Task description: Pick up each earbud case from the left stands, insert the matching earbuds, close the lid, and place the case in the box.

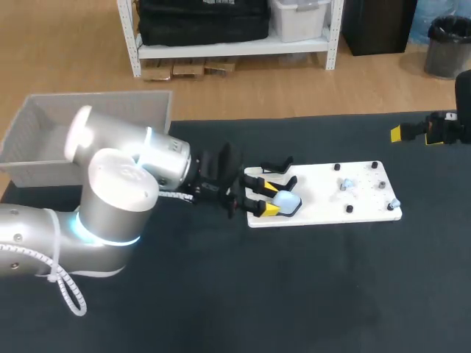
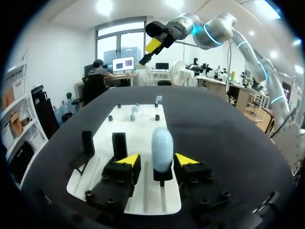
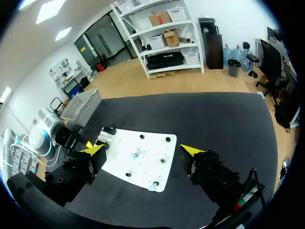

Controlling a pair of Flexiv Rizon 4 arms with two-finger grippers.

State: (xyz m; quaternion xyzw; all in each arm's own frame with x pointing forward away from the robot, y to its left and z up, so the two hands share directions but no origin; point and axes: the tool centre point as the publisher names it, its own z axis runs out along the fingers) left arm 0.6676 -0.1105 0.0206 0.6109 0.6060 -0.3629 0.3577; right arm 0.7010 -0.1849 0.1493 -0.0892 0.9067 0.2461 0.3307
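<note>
A pale blue earbud case stands upright on a black stand at the left end of the white board. My left gripper is part open around its lower part, one yellow tip on each side. Small pale blue earbuds sit on pegs at the board's right end, another one at its corner. My right gripper hangs open and empty, high above the table's far right.
Two empty black stands are beside the case. A grey box sits at the table's back left corner. Black pegs dot the board. The dark mat covers the table.
</note>
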